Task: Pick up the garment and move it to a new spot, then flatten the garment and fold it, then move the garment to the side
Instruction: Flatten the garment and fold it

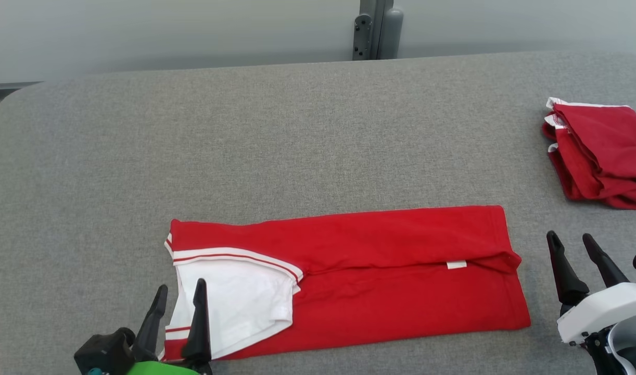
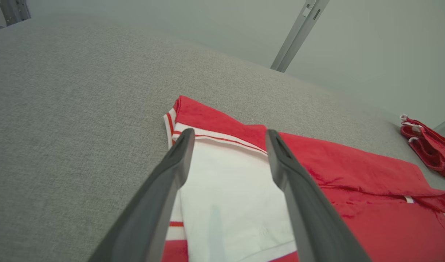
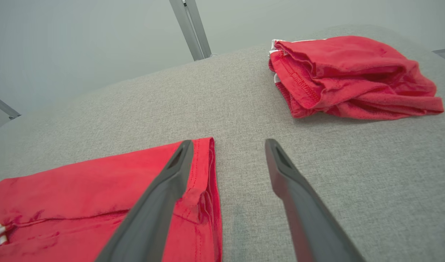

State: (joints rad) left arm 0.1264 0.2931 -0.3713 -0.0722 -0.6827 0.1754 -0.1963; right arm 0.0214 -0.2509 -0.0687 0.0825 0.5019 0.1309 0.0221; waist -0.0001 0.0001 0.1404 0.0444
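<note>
A red garment (image 1: 391,271) with a white sleeve and red-striped white trim lies folded into a long strip on the grey table (image 1: 276,135). My left gripper (image 1: 180,297) hovers open over the white sleeve (image 2: 229,189) at the garment's left end, nothing between its fingers. My right gripper (image 1: 570,240) stands open just right of the garment's right edge (image 3: 208,182); in the right wrist view its left finger overlaps the hem and the right finger is over bare table.
A second folded red garment (image 1: 604,153) lies at the table's far right edge, also seen as a pile (image 3: 350,76) in the right wrist view. A grey metal post (image 1: 376,28) stands behind the table's far edge.
</note>
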